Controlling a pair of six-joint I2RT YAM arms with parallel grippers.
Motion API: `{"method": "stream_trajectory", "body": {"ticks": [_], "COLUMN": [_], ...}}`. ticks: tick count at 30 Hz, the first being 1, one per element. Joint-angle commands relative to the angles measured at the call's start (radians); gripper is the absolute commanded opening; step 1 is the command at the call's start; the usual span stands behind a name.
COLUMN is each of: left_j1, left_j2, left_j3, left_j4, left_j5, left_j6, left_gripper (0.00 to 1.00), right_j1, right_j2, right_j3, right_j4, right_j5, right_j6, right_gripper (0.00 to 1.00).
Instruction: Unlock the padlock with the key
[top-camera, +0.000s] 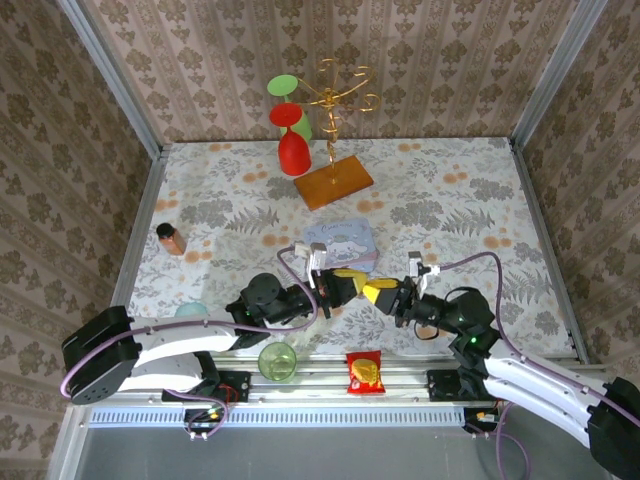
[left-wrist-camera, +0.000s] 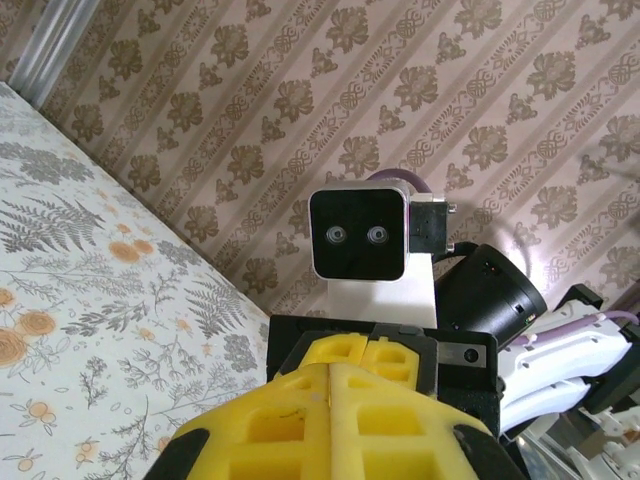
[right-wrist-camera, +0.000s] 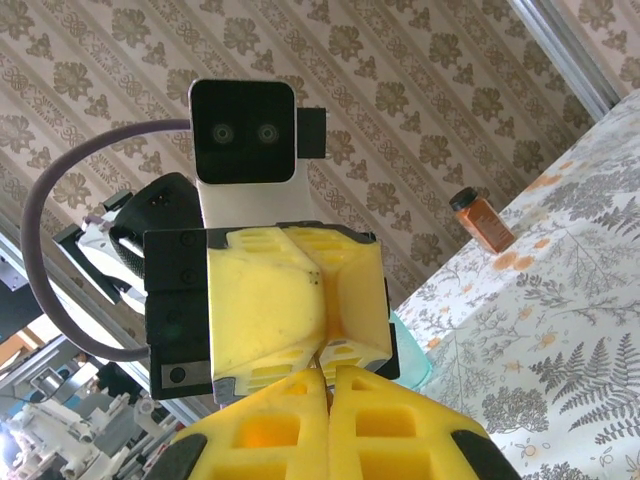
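Several containers are set out on the floral-clothed table (top-camera: 450, 220). A pastel tin box (top-camera: 340, 243) is seen just beyond the arms with its lid on, so its contents are hidden. A small spice jar (top-camera: 170, 238) stands upright towards the left edge. A green glass (top-camera: 277, 360) is placed by the near rail, and whether anything is in it cannot be told. A red snack packet (top-camera: 364, 371) lies near the glass, and a teal dish (top-camera: 190, 312) is partly covered by the left arm. At the far end a gold wire rack (top-camera: 335, 100) rises from a wooden base, with a red goblet (top-camera: 292, 150) and a green goblet (top-camera: 284, 86) just beside it. From above, the left gripper (top-camera: 355, 287) and the right gripper (top-camera: 372, 291) are seen meeting tip to tip in front of the tin box, but the fingers are too small there for their state to be judged. That detail is given by the wrist views. In the left wrist view the left arm's yellow fingers (left-wrist-camera: 280, 430) are pressed together along a thin seam. In the right wrist view the right arm's fingers (right-wrist-camera: 390, 430) are likewise closed, directly below the left arm's closed pair. The jar's dark cap and orange-brown filling are also shown side-on there. Where the padlock and the key are cannot be told.
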Motion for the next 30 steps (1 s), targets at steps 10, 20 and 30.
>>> {"method": "stream_trajectory", "body": {"ticks": [10, 20, 30], "left_j1": [0.021, 0.054, 0.046], "left_j2": [0.028, -0.163, -0.069], "left_j3": [-0.023, 0.027, 0.079], "left_j4": [0.060, -0.336, -0.685], "left_j5": [-0.046, -0.183, -0.362], "left_j6": [-0.031, 0.032, -0.095], "left_gripper": [0.28, 0.67, 0.94], "right_j1": [0.000, -0.009, -0.177], "right_j2": [-0.067, -0.152, -0.072], "right_j3": [-0.010, -0.007, 0.056], "right_j4": [-0.052, -0.341, -0.742], "right_j5": [0.018, 0.086, 0.189], "right_j6": [-0.032, -0.087, -0.077], "right_gripper": [0.00, 0.00, 0.00]}}
